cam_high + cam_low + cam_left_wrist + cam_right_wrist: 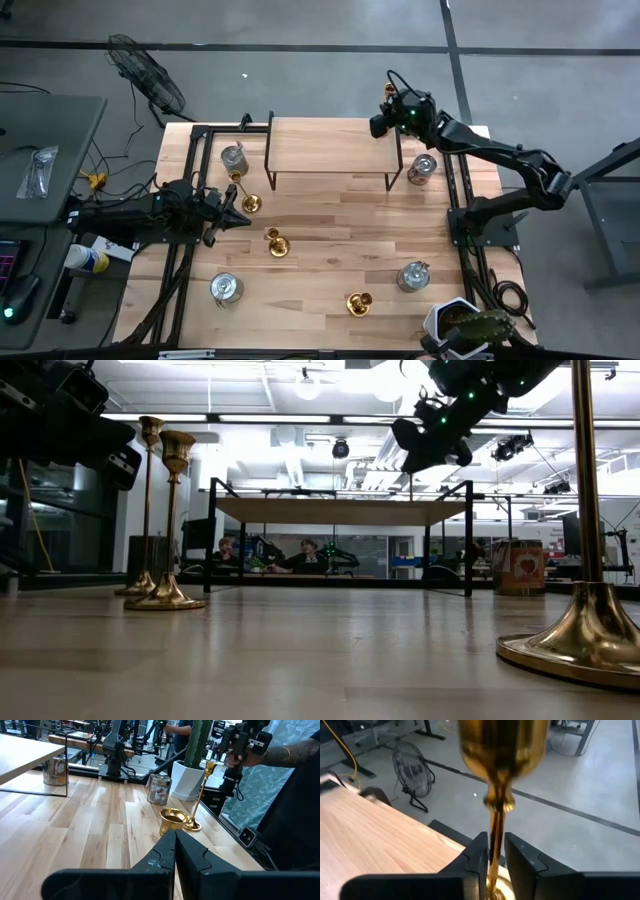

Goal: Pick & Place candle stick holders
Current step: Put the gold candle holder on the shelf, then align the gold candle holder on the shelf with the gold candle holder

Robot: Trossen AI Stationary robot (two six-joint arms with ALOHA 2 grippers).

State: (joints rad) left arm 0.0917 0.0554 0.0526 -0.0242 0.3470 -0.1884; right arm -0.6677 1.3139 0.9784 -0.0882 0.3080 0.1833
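Right claw [494, 851]: over the raised wooden shelf [330, 145] at the table's far end, near its right rear corner. Fingers flank the thin stem of a candle stick holder [500, 750], cup above them, base just showing below. A sliver of gap shows between stem and fingers; they are just letting go. The holder stands upright, so this looks like the set-down step, the base meant to land flat on the shelf.

Left claw [238, 217]: shut on nothing, fingers pressed together, well above the left side of the table [330, 262], pointing inward. It appears to be waiting.

Other holders on the table: one [246, 198] just beyond the left claw's tip, one [277, 243] near the middle, one [359, 303] toward the front. All three stand on their flared bases, well apart, likely spaced so a claw can reach each stem cleanly.

Silver tins [226, 288] sit toward the table's corners, clear of the shelf. A potted cactus [470, 328] stands at the front right corner. A floor fan [148, 82] sits off the table to the rear left.

Judgement: one holder on or near the shelf, three left to move.
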